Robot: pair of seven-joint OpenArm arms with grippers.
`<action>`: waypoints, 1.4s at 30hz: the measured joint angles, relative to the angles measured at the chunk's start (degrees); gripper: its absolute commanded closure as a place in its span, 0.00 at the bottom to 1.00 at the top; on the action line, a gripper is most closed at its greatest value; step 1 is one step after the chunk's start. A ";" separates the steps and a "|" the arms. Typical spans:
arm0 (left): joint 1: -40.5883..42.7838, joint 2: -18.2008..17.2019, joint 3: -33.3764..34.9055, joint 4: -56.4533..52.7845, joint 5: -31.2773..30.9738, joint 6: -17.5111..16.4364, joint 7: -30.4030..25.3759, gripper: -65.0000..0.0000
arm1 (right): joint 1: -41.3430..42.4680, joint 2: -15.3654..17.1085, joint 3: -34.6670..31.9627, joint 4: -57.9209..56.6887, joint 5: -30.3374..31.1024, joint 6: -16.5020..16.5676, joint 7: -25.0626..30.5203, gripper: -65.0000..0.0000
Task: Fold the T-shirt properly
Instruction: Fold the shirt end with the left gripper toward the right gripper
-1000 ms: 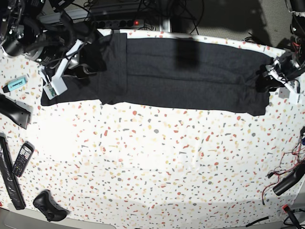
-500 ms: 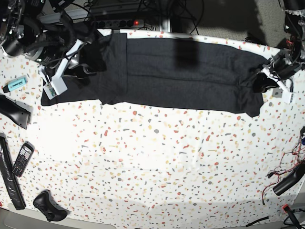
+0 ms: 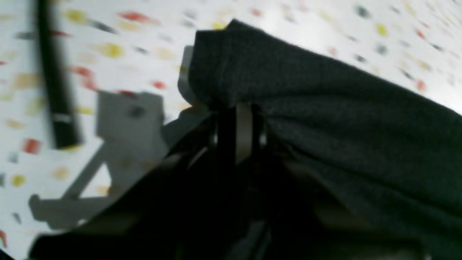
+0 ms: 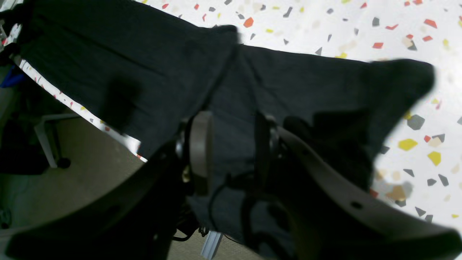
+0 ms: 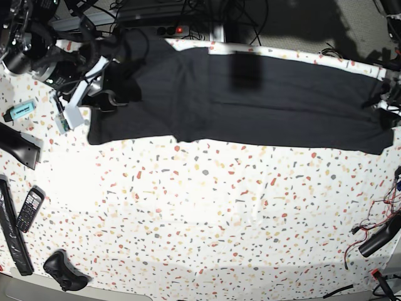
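The black T-shirt (image 5: 263, 100) lies stretched in a long band across the far part of the speckled table (image 5: 207, 213), plain side up. My left gripper (image 5: 385, 106) is at the shirt's right end. In the left wrist view it (image 3: 242, 133) is shut on a bunched edge of the cloth (image 3: 343, 108). My right gripper (image 5: 106, 95) is at the shirt's left end, which rises toward the table's back edge. In the right wrist view its pads (image 4: 200, 144) stand apart with no cloth caught between them.
On the left lie a green highlighter (image 5: 20, 110), a black bar (image 5: 17, 145), a keypad phone (image 5: 29, 209), a long black strip (image 5: 12, 232) and a black controller (image 5: 62, 271). A power strip (image 5: 156, 28) sits behind the table. Loose wires (image 5: 376, 232) lie at the right edge.
The left gripper closed on the shirt's right end and pulled it right, drawing the cloth taut. The shirt's left end shifted right.
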 measured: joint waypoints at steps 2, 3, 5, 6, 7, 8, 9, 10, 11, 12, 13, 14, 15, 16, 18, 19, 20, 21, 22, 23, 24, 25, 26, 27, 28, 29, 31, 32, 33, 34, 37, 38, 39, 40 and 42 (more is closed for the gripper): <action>-0.11 -0.48 0.04 0.39 0.17 0.39 0.04 1.00 | 0.00 0.00 0.00 0.00 -0.17 0.00 0.00 0.71; -0.07 -0.50 0.04 1.31 0.22 1.25 0.76 1.00 | 0.00 0.00 0.00 0.00 -0.83 0.02 0.00 0.71; 0.24 -0.52 0.04 4.35 0.22 1.55 3.63 1.00 | 0.15 -0.02 0.00 0.00 -1.92 0.02 0.17 0.71; 0.37 -0.50 0.04 6.34 0.22 1.62 5.46 1.00 | 0.33 -0.02 0.00 0.00 -2.19 0.02 0.17 0.71; 0.48 -0.44 0.04 8.46 0.17 1.57 7.08 1.00 | 0.63 -0.02 0.00 0.00 -2.56 0.00 0.17 0.71; 0.74 -0.11 0.04 10.99 -0.02 1.53 8.72 1.00 | 0.92 0.00 0.00 0.00 -3.04 0.00 0.20 0.71; 1.05 0.52 0.02 13.81 -0.02 1.64 10.27 1.00 | 1.07 0.02 0.00 0.00 -3.04 0.02 0.22 0.71; 1.49 1.42 0.00 16.61 -0.02 1.75 11.89 1.00 | 1.25 -0.02 0.00 0.00 -3.02 0.02 0.28 0.71; 2.05 2.56 0.02 19.41 -0.26 1.70 13.62 1.00 | 1.46 -0.07 0.00 0.00 -3.02 0.02 0.33 0.71; 3.10 4.07 0.04 22.25 -0.59 1.46 15.06 1.00 | 1.73 -0.11 0.00 0.00 -3.06 0.02 0.31 0.71; 4.42 5.79 0.09 24.94 -0.68 1.42 15.91 1.00 | 2.01 -0.15 0.00 0.00 -3.02 0.02 0.37 0.71; 5.84 7.54 0.13 27.52 -0.83 1.33 16.31 1.00 | 2.34 -0.15 0.00 0.00 -3.02 0.02 0.37 0.71; 7.48 9.11 0.22 29.92 -1.97 1.55 17.29 1.00 | 2.64 -0.17 0.02 0.00 -3.02 0.02 0.35 0.71; 9.07 10.23 0.59 32.06 -3.02 1.55 17.42 1.00 | 2.82 -0.11 0.02 0.00 -3.02 0.02 0.37 0.71; 12.11 11.93 2.34 36.15 -5.44 1.66 17.44 1.00 | 2.95 -0.04 0.04 0.00 -3.06 0.17 0.37 0.71; 13.35 12.41 3.91 37.88 -6.21 1.60 17.51 1.00 | 2.93 -0.09 0.04 0.00 -3.02 0.15 0.35 0.71; 14.27 12.72 5.88 39.21 -6.86 1.53 18.03 1.00 | 2.95 -0.13 0.02 0.00 -3.06 0.15 0.35 0.71; 14.71 12.92 8.09 40.11 -7.52 1.57 19.15 1.00 | 2.95 -0.13 0.00 0.00 -3.04 0.15 0.37 0.71; 14.95 13.00 10.69 40.65 -8.02 1.57 20.02 1.00 | 2.97 -0.09 0.00 0.00 -3.02 0.15 0.39 0.71; 14.97 13.00 13.44 40.85 -8.26 1.53 20.48 1.00 | 2.97 -0.09 0.00 0.00 -3.06 0.17 0.39 0.71; 14.95 13.00 16.31 40.87 -8.72 1.57 21.16 1.00 | 2.97 -0.09 0.00 0.00 -3.04 0.17 0.37 0.71; 14.95 13.00 19.08 40.87 -8.79 1.57 21.55 1.00 | 2.95 -0.11 0.00 0.00 -3.04 0.15 0.37 0.71; 14.99 13.00 21.75 40.87 -8.74 1.55 21.53 1.00 | 2.97 -0.11 0.00 0.00 -3.04 0.17 0.37 0.71; 14.99 13.00 24.15 40.85 -8.74 1.62 21.59 1.00 | 2.97 -0.11 0.00 0.00 -3.02 0.15 0.39 0.71; 14.95 12.98 26.29 40.85 -8.76 1.92 21.27 1.00 | 2.97 -0.11 0.00 0.00 -3.02 0.15 0.39 0.71; 14.88 12.98 28.26 40.87 -8.98 4.09 19.98 1.00 | 2.95 -0.11 0.00 0.00 -3.04 0.15 0.37 0.71; 14.29 12.98 31.52 40.85 -7.34 6.56 18.36 1.00 | 2.95 -0.11 0.00 0.00 -3.02 0.15 0.37 0.71; 13.94 12.96 33.05 40.85 -5.99 7.54 18.27 1.00 | 2.97 -0.09 0.00 0.00 -3.04 0.17 0.37 0.71; 13.49 12.96 34.62 40.85 -4.68 8.33 17.86 1.00 | 2.97 -0.09 0.00 0.00 -3.06 0.17 0.37 0.71; 13.14 12.96 36.17 40.85 -3.28 9.35 17.62 1.00 | 2.97 -0.11 0.00 0.00 -3.02 0.17 0.37 0.71; 12.11 12.85 40.19 40.85 -0.46 12.94 15.32 1.00 | 2.97 -0.11 0.00 0.00 -3.02 0.15 0.37 0.71; 11.54 12.85 41.22 40.85 0.42 13.77 14.97 1.00 | 2.95 -0.09 0.00 0.00 -3.04 0.15 0.37 0.71; 10.99 12.83 42.10 40.85 1.07 14.88 14.78 1.00 | 2.95 -0.09 0.00 0.00 -3.06 0.17 0.35 0.71; 10.54 12.85 42.88 40.85 1.90 15.06 14.27 1.00 | 2.95 -0.09 0.00 0.00 -3.08 0.17 0.37 0.71; 10.05 12.83 44.00 40.85 3.10 15.04 14.34 1.00 | 2.95 -0.11 0.00 0.00 -3.06 0.15 0.35 0.71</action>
